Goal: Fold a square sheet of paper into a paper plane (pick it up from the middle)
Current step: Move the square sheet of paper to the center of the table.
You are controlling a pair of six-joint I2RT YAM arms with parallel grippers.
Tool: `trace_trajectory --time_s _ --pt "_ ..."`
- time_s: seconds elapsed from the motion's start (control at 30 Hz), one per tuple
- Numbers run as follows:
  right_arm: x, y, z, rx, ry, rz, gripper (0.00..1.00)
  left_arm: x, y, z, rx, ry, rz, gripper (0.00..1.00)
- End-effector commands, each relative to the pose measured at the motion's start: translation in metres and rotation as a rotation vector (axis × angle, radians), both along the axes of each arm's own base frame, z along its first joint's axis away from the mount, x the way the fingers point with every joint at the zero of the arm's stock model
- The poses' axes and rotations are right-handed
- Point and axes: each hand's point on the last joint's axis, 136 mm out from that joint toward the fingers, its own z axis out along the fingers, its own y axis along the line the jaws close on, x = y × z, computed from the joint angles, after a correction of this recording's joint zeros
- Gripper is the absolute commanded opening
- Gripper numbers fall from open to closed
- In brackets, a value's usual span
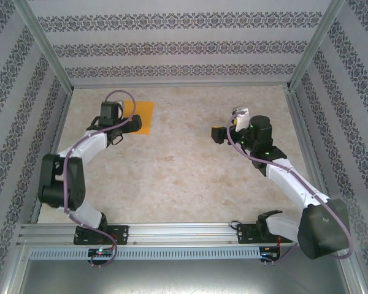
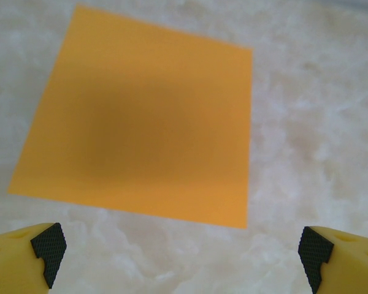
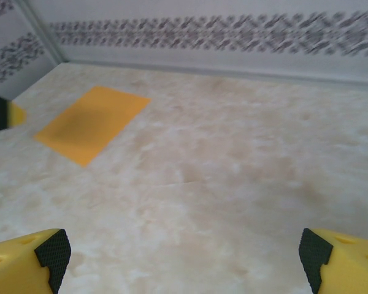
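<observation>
Well, my left pincer (image 2: 184, 252) hangs with its yellow, black-padded fingers (image 2: 48, 246) spread wide and nothing between them. Straight ahead of it, lower down, lies the thin square sheet of plain orange paper (image 2: 141, 128), flat and unfolded on the pale marbled tabletop (image 2: 306, 122). Being square, it has no long axis. Its near edge runs almost level with my finger line, only slightly skewed. The sheet's middle, where I must take it, lies forward of that edge. My right pincer (image 3: 184, 252), likewise spread and empty, stands well apart to the sheet's right, so I judge the left one takes the pick.
</observation>
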Motion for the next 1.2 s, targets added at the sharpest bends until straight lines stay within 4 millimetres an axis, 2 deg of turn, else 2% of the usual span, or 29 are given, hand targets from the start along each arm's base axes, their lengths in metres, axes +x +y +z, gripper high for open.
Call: trace_trajectory --time_s 0.0,0.2,0.43,0.63,0.77,0.93,1.17 --pt "0.0 0.023 -0.003 0.052 0.075 0.035 0.98 -0.002 0.002 -0.032 0.023 0.168 0.018 1.0" --pt "0.007 0.061 -0.007 0.051 0.112 0.092 0.98 0.033 0.006 -0.061 0.068 0.262 -0.002 1.0" --pt "0.018 0.082 -0.016 0.046 0.145 0.096 0.98 0.056 0.015 -0.079 0.11 0.36 -0.011 1.0" --pt "0.028 0.089 -0.018 0.049 0.17 0.078 0.98 0.045 0.016 -0.103 0.109 0.496 -0.002 1.0" --pt "0.032 0.09 -0.02 0.046 0.18 0.07 0.98 0.041 0.017 -0.105 0.15 0.53 -0.016 1.0" --pt "0.034 0.087 -0.027 0.031 0.212 0.046 0.98 0.025 0.014 -0.115 0.176 0.608 -0.035 1.0" --pt "0.033 0.079 -0.035 0.018 0.252 0.017 0.98 0.013 0.002 -0.108 0.234 0.617 -0.062 1.0"
